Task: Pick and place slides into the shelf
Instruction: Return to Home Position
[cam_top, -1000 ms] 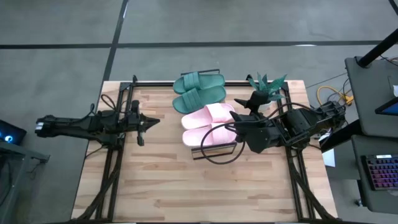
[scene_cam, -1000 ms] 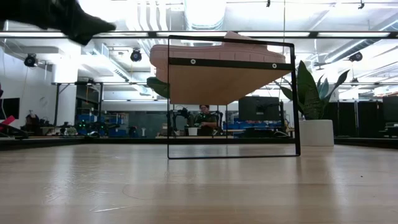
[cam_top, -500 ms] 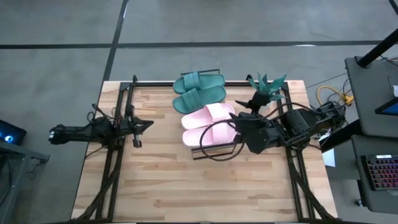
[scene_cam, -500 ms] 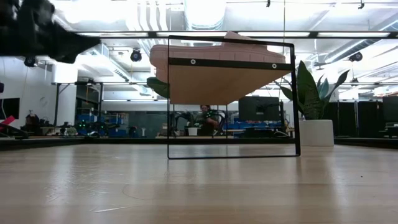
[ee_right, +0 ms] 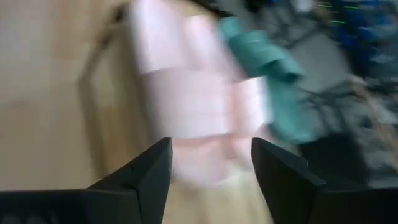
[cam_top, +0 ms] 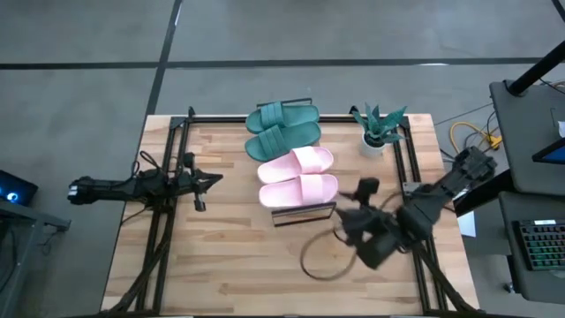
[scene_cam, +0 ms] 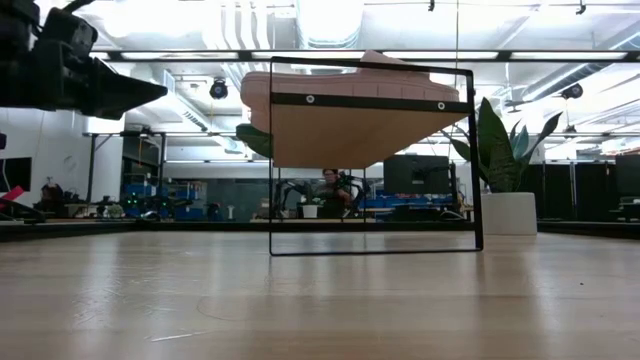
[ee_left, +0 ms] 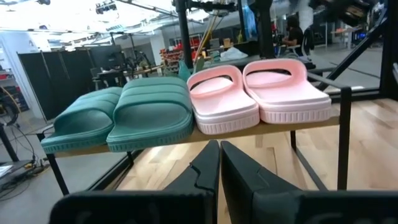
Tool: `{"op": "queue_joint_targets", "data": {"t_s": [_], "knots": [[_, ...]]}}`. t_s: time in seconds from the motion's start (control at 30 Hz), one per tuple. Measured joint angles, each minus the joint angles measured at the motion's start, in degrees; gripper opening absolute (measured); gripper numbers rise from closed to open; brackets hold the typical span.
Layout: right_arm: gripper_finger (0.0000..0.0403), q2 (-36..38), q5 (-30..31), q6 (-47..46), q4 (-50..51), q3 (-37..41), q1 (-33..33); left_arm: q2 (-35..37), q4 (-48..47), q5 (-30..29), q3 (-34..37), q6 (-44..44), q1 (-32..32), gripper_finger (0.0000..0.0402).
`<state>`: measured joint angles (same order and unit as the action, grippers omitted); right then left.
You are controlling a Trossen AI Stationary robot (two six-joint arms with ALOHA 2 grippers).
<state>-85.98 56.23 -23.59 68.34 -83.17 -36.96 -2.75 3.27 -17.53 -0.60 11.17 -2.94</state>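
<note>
The shelf [cam_top: 305, 212] stands mid-table, a light-wood plank on a thin black wire frame [scene_cam: 472, 160]. Two teal slides [cam_top: 282, 128] and two pink slides [cam_top: 297, 177] lie side by side, soles down, on the plank. All of them also show in the left wrist view, the teal slides [ee_left: 124, 115] beside the pink slides [ee_left: 261, 96]. My left gripper [cam_top: 210, 179] is shut and empty, left of the shelf, pointing at it. My right gripper [cam_top: 353, 205] is open and empty, off the shelf's near right corner, facing the pink slides [ee_right: 186, 99].
A potted plant [cam_top: 380, 128] stands at the table's far right, next to the shelf. A black cable loop [cam_top: 322, 256] hangs over the table below my right arm. Bare wooden tabletop [cam_top: 229, 265] lies near and left of the shelf.
My right gripper has drawn back from the pink slides toward the table's near right and has turned, its cable loop swinging with it. My left gripper has sunk a little, still left of the shelf. The slides have stayed in place.
</note>
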Motion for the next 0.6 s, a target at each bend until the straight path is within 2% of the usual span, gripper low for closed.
{"op": "queue_joint_targets", "data": {"t_s": [0.17, 0.23, 0.37, 0.4, 0.43, 0.6], "knots": [[0.0186, 5.75, -10.61, 2.52, -17.57, 12.34, -5.29, -0.18, 0.2, -0.04, 0.04, -0.05, 0.0, 0.0], [0.0173, 8.54, -18.13, 4.82, -27.77, 17.19, -6.09, -0.19, 0.27, -0.03, 0.04, -0.06, 0.0, 0.0], [0.0148, 13.37, -38.35, 12.4, -45.92, 27.5, -5.29, -0.21, 0.33, -0.03, 0.09, -0.03, 0.0, 0.0], [0.0142, 14.29, -41.79, 14.89, -49.51, 29.89, -4.69, -0.17, 0.37, -0.06, 0.11, -0.03, 0.0, 0.0], [0.0135, 15.26, -43.08, 17.19, -52.37, 32.07, -4.18, -0.19, 0.35, -0.06, 0.11, -0.04, 0.0, 0.0], [0.0088, 20.95, -41.34, 25.47, -60.19, 41.98, 1.64, -0.5, 0.37, -0.06, 0.13, -0.03, 0.0, 0.0]]}}
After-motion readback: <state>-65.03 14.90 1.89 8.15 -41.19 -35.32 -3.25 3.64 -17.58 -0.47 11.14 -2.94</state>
